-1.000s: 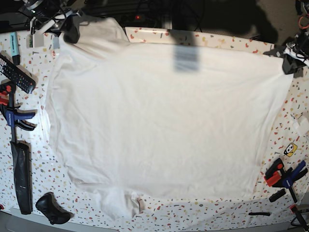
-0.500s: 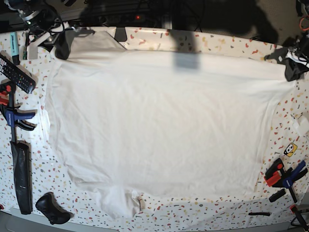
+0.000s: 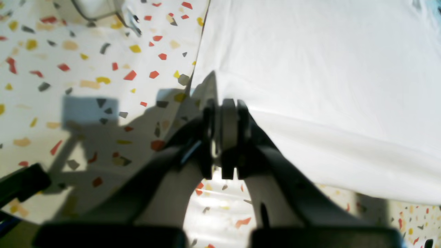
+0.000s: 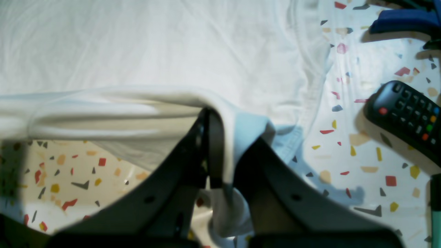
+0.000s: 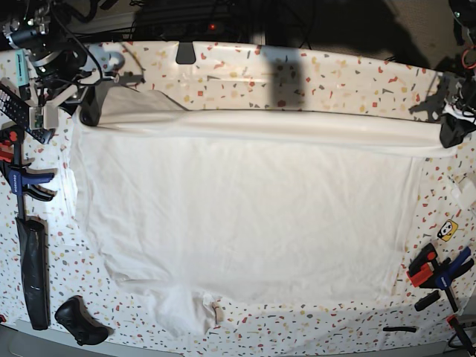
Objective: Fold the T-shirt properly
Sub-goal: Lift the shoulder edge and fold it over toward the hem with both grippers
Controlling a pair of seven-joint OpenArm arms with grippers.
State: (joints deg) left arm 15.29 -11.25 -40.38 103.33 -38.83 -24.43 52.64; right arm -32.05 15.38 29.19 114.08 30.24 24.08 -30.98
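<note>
The white T-shirt (image 5: 245, 208) lies spread over most of the speckled tabletop (image 5: 335, 74). Its far edge is lifted and stretched into a taut fold between my two grippers. My right gripper (image 5: 89, 111) is shut on the shirt's far corner at the left of the base view; the right wrist view shows the cloth (image 4: 137, 51) draped over the closed gripper (image 4: 220, 137). My left gripper (image 5: 448, 132) is shut on the far corner at the right; the left wrist view shows the closed gripper (image 3: 224, 106) pinching the shirt's edge (image 3: 327, 69).
A black remote (image 4: 406, 117) lies beside my right gripper. Blue and red clamps (image 5: 18, 178) and a long black object (image 5: 33, 271) line the left edge. Another clamp (image 5: 439, 271) sits at the right. A black object (image 5: 78, 320) sits at the front left.
Both grippers have drawn the shirt's far edge toward the near side, folding it over. A strip of tabletop along the back is now uncovered.
</note>
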